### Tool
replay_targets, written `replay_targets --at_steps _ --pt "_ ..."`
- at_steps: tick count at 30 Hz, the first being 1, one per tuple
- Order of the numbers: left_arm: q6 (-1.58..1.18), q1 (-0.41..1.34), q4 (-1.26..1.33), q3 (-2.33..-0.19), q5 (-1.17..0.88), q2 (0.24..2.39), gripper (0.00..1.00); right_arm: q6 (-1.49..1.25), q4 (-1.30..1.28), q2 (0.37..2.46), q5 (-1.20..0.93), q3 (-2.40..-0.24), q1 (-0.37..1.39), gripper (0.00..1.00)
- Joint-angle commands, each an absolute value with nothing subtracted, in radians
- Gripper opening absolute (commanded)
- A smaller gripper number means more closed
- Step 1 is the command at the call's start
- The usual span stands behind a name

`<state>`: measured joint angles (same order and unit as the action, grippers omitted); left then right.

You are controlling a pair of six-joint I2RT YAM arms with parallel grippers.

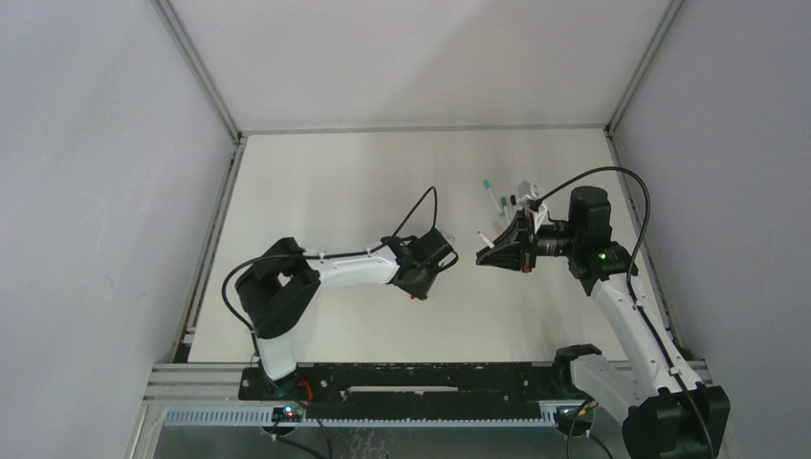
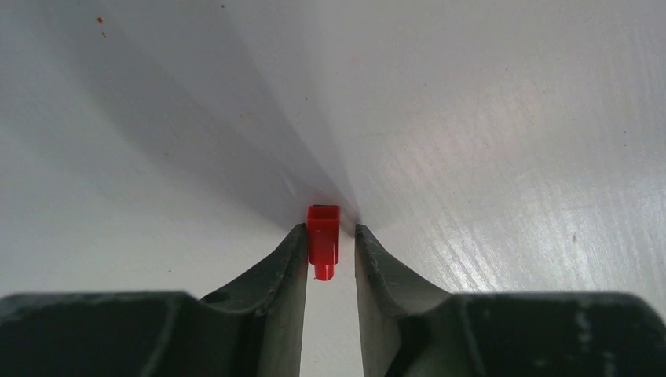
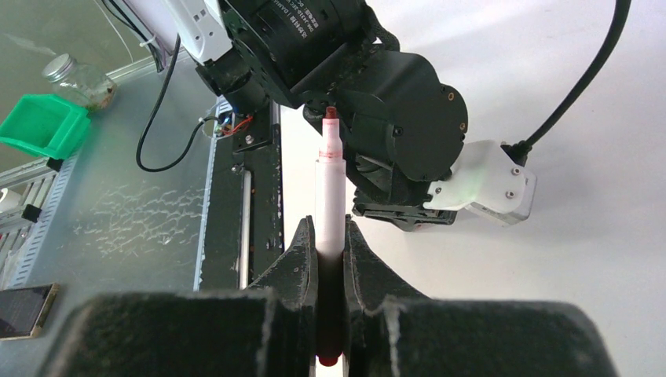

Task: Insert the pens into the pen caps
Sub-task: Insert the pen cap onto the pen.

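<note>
The left gripper (image 2: 330, 230) is closing on a red cap (image 2: 323, 237), the right gripper (image 3: 331, 229) holds a pen (image 3: 330, 177); any misalignment could jam the pen against the cap's rim.

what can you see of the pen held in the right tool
The pen is thin, with a smooth white barrel that looks like plastic, a narrower neck and a dark red tip at its far end, uncapped. A bit of red also shows at its near end. It is clamped lengthwise in the right tool, which is shut on it and holds it in the air, its tip aimed at the left arm.
</note>
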<state>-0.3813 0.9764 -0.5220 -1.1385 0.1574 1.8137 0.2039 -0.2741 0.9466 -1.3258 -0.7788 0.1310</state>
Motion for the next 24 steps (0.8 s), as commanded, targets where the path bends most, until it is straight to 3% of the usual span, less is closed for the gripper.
replay_targets --at_steps 1,4,11,18,24 --pt "-0.349 0.968 -0.56 -1.205 0.135 1.839 0.31 0.224 -0.279 0.942 -1.344 -0.816 0.124 0.0" --pt "-0.346 0.966 -0.575 -1.21 0.132 1.852 0.27 0.224 -0.278 0.942 -1.342 -0.816 0.124 0.0" --pt "-0.345 0.966 -0.58 -1.197 0.125 1.845 0.0 0.224 -0.279 0.94 -1.344 -0.816 0.124 0.0" --pt "-0.413 0.967 -0.384 -1.038 0.191 1.553 0.0 0.238 -0.288 0.93 -1.341 -0.816 0.127 0.0" --pt "-0.54 0.969 0.141 -0.725 0.123 1.13 0.0 0.266 -0.305 0.928 -1.324 -0.816 0.156 0.0"
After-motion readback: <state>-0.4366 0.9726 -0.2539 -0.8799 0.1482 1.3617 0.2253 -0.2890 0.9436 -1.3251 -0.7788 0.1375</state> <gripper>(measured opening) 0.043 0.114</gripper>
